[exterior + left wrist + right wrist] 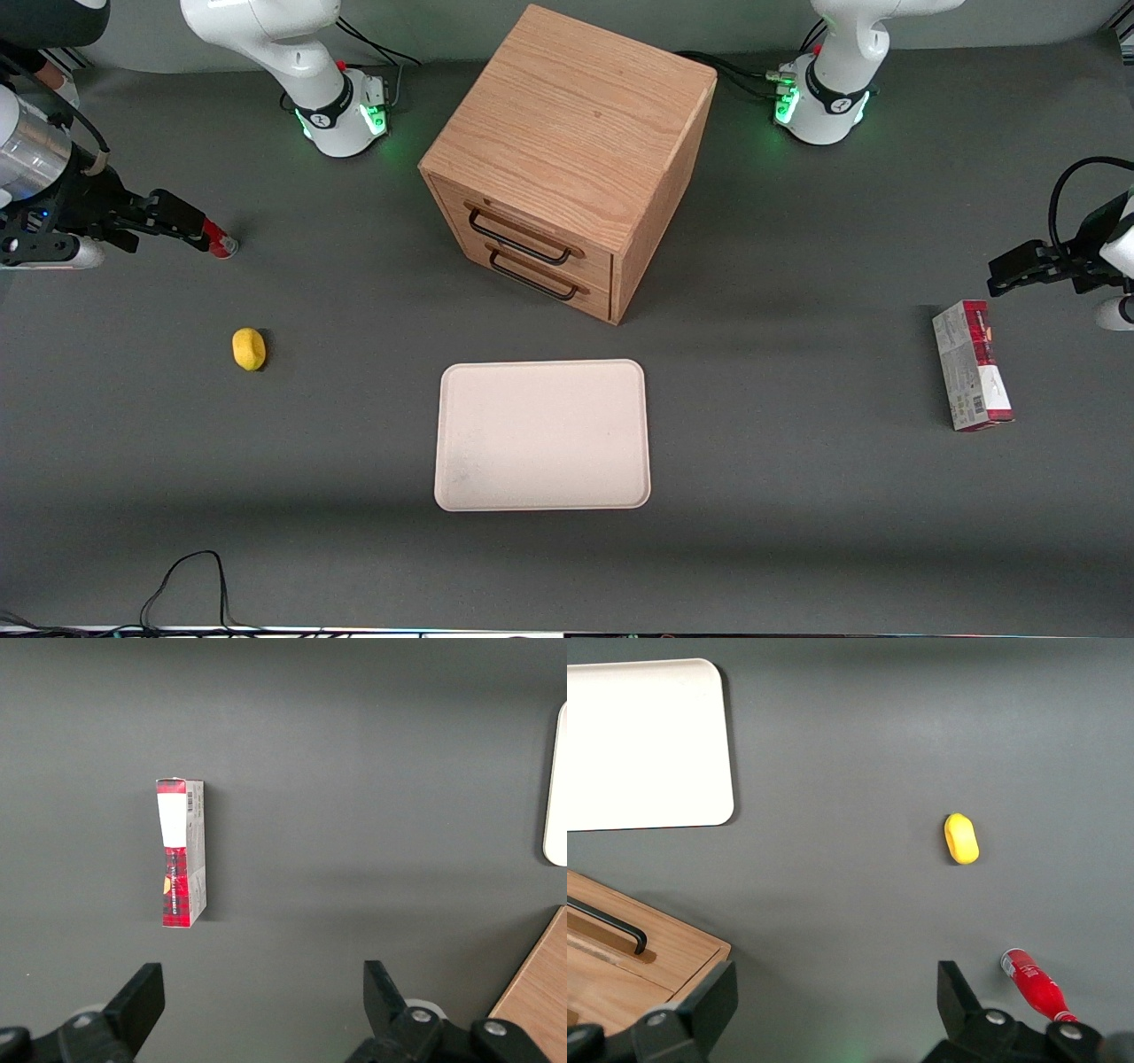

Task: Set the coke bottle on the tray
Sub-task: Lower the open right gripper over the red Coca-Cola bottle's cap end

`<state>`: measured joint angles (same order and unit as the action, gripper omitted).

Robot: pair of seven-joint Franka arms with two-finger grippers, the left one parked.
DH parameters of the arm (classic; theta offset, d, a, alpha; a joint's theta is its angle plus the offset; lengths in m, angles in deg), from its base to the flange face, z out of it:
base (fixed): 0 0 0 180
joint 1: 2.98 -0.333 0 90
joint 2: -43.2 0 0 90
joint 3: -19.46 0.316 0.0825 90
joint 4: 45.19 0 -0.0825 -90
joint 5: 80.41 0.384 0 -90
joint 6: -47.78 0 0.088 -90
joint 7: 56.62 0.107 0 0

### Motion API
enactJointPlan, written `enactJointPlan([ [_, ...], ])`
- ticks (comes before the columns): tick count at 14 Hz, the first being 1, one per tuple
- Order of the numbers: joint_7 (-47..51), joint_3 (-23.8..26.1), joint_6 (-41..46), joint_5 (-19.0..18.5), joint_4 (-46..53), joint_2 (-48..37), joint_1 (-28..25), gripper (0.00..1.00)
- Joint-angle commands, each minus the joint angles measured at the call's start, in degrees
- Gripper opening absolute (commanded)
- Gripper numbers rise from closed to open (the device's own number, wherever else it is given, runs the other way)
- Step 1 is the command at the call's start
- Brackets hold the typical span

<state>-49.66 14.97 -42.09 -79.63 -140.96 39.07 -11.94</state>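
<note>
Right wrist view: my fingers [833, 1010] spread wide, holding nothing, above matte grey desk [859, 744]. Slim glossy red bottle [1034, 984] stands upright just beside one fingertip. Flat pale tray [542, 434], rounded corners, well apart, nearer front camera.

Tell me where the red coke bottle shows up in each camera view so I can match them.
Front view: coke bottle stands on the table beside the open claw, farther from the camera than the lemon.
Right wrist view: bottle beside a claw finger, near the lemon.
Left wrist view: not in it.
Shared landmark: the tray.
</note>
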Motion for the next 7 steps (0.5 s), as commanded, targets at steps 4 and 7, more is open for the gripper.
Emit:
enactJointPlan([
  [4, 0.2, -0.5, 2.5, 1.2, 0.4, -0.1, 0.2, 1.0],
  [7, -4.9, -4.5, 2.8, -1.5, -6.5, -3.5, 0.2, 1.0],
])
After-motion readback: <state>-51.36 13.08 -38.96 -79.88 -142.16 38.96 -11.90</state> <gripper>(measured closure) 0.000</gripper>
